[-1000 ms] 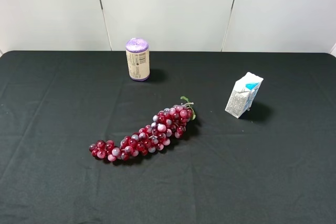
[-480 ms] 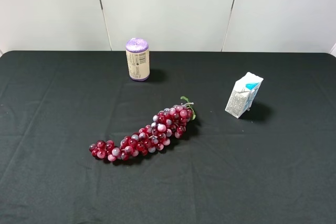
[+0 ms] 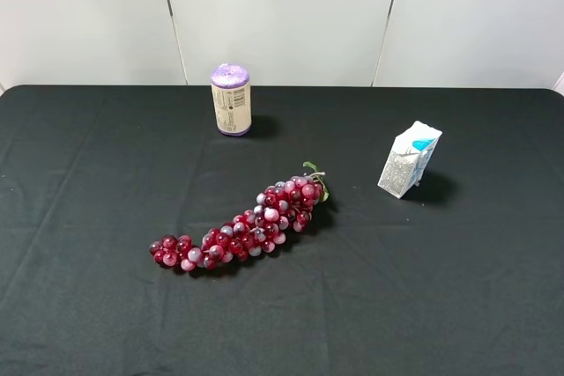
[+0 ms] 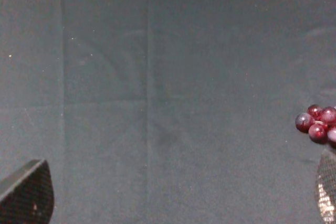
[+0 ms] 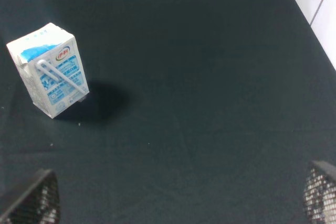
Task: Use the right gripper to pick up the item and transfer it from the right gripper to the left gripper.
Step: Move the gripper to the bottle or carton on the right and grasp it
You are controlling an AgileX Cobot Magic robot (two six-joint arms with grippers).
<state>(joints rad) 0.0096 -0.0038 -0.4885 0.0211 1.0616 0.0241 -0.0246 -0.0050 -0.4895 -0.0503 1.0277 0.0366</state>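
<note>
Black cloth covers the table; the carton stands on end on the right side. Right gripper, the nearer arm, has jaws wide and empty, carton ahead, off their centre line. Left gripper equally wide, empty.

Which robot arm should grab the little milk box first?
The right one. The milk box stands on the right of the table, in front of the right fingers, which are open. The left fingers face bare table and a few grapes.
</note>
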